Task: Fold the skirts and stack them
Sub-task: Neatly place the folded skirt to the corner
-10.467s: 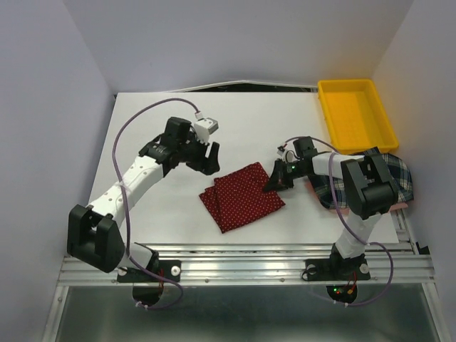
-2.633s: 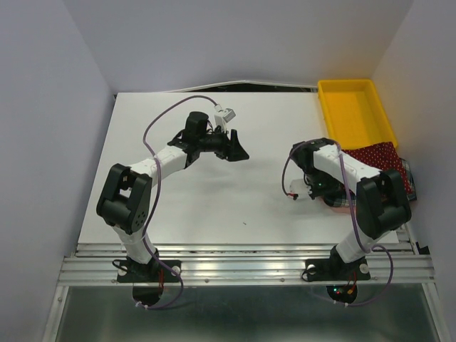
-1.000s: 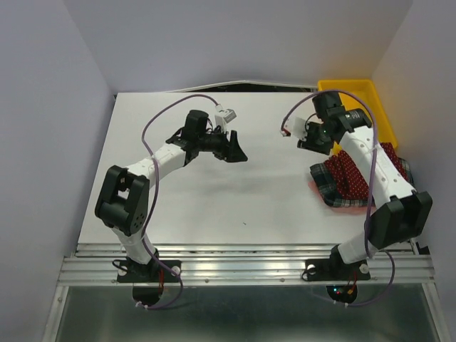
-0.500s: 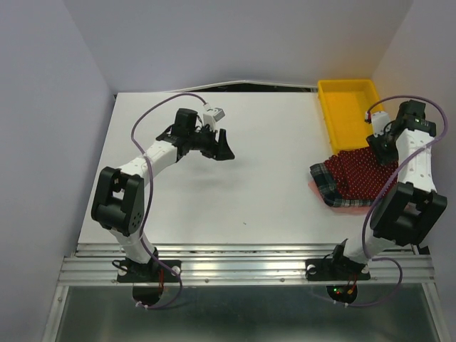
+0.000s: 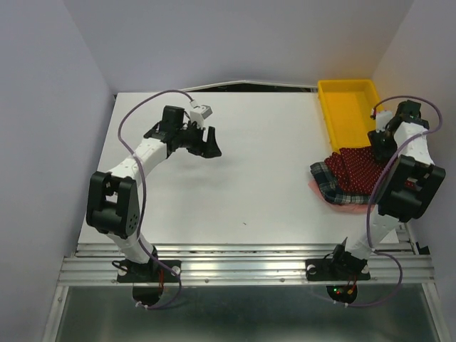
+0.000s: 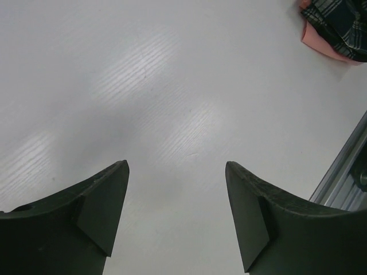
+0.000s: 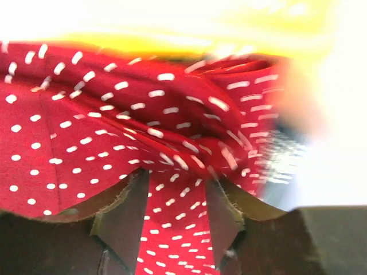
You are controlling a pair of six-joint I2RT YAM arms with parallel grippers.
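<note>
The dark red dotted skirt lies on the plaid skirt at the table's right edge, just in front of the yellow tray. My right gripper is at the red skirt's far edge. In the right wrist view its fingers are opening around a bunched fold of the red skirt, and a blurred strip of plaid shows at the right. My left gripper is open and empty above bare table at the far left-centre. In its wrist view the plaid skirt shows at the top right corner.
The yellow plastic tray stands at the far right corner, right behind the skirts. A pink sheet sticks out under the plaid skirt. The table's metal front rail runs along the near edge. White walls close in both sides.
The right gripper has come over to the skirt pile's far edge by the tray and is opening at the red skirt. The left arm has drawn back to the left.
</note>
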